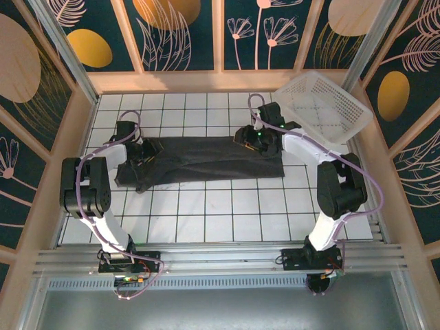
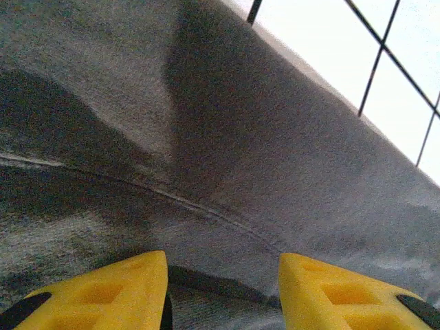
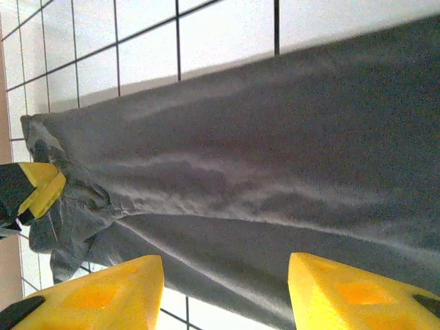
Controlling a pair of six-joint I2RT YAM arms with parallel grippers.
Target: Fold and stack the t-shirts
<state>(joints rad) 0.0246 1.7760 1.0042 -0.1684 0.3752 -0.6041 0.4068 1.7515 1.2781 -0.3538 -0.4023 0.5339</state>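
- On the far half of the tiled surface (image 1: 227,213) lies one dark t-shirt (image 1: 206,159), folded into a long band that runs left to right.
- The shirt's right end has a straight edge. Its left end is looser and bunched, with a flap reaching toward the near side.
- The left claw (image 1: 144,155) sits low over the left end of the shirt, at its far edge.
- In the left wrist view its yellow fingers (image 2: 117,295) stand moderately apart. Grey cloth with a curved seam lies just beyond them, and I see nothing pinched between them.
- The right claw (image 1: 246,141) sits over the far edge of the shirt, toward its right end.
- In the right wrist view its fingers (image 3: 103,292) are likewise parted at a middling width, with nothing gripped. The shirt stretches away from them across the tiles.
- At the other end of the shirt in that view, a yellow fingertip of the left claw shows beside the crumpled cloth.
- A white basket (image 1: 323,103) sits tilted at the far right corner, well apart from the shirt.
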